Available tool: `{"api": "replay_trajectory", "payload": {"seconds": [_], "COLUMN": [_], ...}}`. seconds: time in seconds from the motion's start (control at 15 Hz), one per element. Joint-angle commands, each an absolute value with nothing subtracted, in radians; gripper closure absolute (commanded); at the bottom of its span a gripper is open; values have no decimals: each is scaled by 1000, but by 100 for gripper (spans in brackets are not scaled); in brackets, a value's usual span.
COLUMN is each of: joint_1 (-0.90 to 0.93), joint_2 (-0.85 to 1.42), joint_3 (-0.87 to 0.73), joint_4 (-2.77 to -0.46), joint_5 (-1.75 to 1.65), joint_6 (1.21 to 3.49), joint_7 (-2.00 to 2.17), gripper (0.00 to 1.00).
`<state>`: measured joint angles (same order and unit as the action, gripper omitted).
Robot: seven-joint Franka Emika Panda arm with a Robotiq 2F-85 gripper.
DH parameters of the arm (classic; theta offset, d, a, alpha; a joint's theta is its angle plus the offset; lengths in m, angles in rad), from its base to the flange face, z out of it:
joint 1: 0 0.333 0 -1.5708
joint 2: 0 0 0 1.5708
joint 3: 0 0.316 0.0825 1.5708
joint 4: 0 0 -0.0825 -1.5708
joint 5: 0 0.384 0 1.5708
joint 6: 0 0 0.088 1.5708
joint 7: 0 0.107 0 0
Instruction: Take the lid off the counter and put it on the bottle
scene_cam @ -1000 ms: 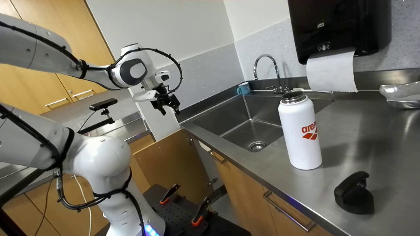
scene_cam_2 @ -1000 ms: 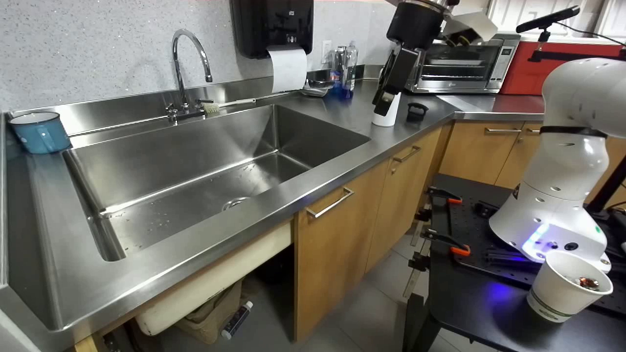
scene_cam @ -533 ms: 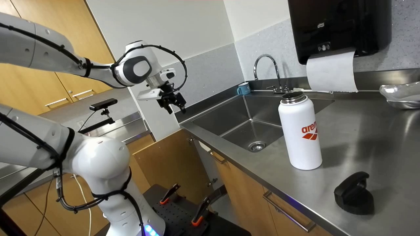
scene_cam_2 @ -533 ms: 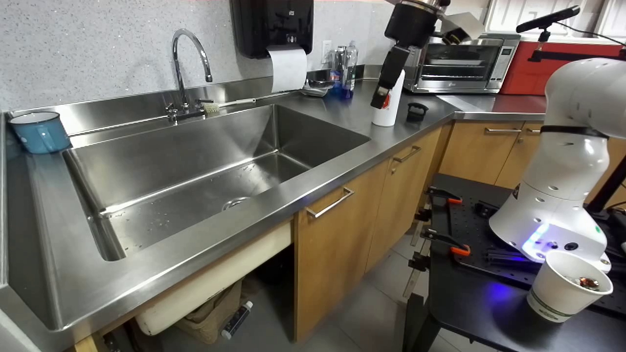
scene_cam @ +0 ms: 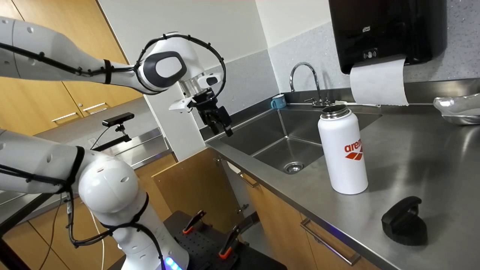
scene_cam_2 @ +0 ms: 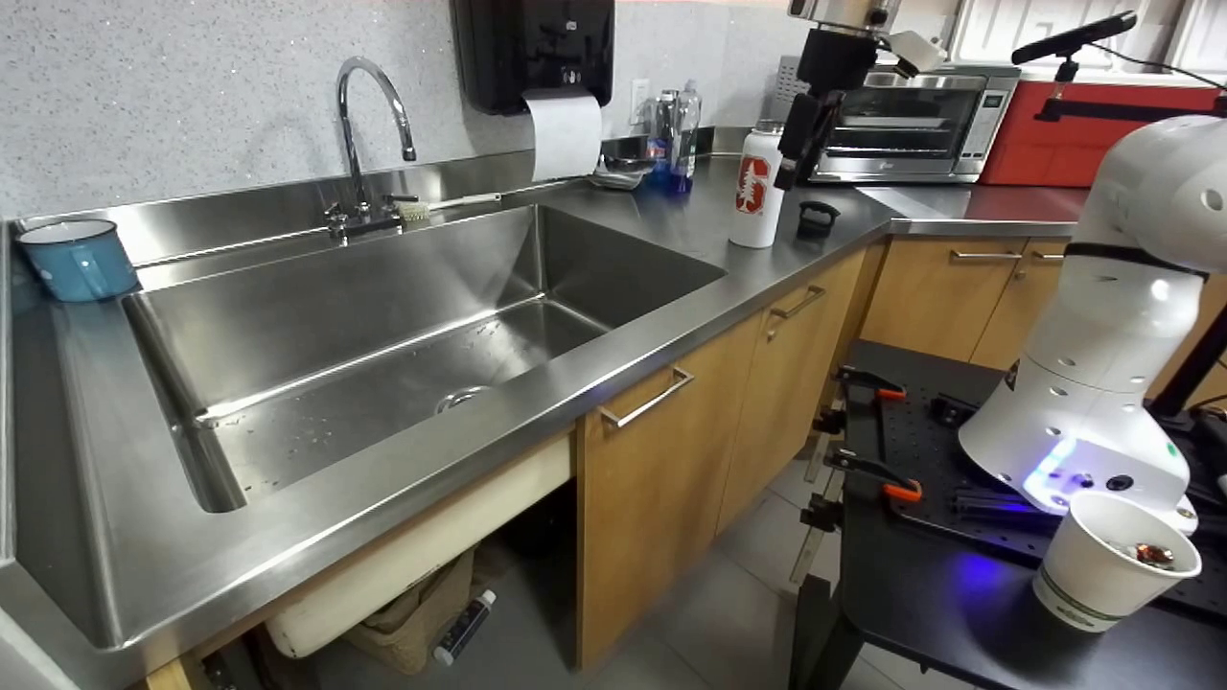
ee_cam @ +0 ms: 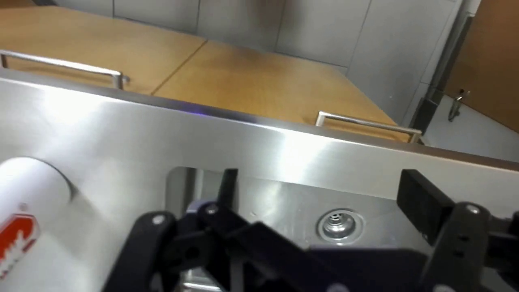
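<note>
"Start at the left. What do you see?"

"My arm (scene_cam: pixel 161 71) reaches in from the upper left of an exterior view, and the gripper (scene_cam: pixel 222 131) hangs just left of centre, tips angled down."

"Holding anything?"

"No. From the wrist view I've got the fingers (ee_cam: pixel 421 205) spread wide, the drain (ee_cam: pixel 339 225) showing in the gap."

"Carry on rightward."

"There's the mug (scene_cam: pixel 278 101) a little above and right of centre, by the back corner of the sink (scene_cam: pixel 296 150). Then the bottle (scene_cam: pixel 343 153), upright on the counter (scene_cam: pixel 442 168) in the right half, its steel mouth uncovered and a red logo turned toward that camera. Above and right of it, along the top edge, I see the dispenser (scene_cam: pixel 390 33) with paper (scene_cam: pixel 378 82) hanging down."

"And the lid (scene_cam: pixel 404 225)?"

"Lower right, sitting on the counter with its loop uppermost. In both exterior views it's to the right of the bottle, near it but not touching. My gripper is well apart from it."
</note>
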<state>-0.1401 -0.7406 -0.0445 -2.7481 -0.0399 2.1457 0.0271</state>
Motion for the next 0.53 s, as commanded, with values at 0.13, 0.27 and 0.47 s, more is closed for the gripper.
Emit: {"api": "replay_trajectory", "payload": {"seconds": [0.13,0.27,0.47], "joint_1": [-329,-402,-498], "joint_2": [-806,-797,-761], "joint_3": [-135,-180,-261], "joint_4": [-2774,-2778,-2768], "joint_5": [-186,-239,-309], "joint_6": [2093,2122,2171], "joint_7": [58,63,58], "gripper": [0,0,0]}}
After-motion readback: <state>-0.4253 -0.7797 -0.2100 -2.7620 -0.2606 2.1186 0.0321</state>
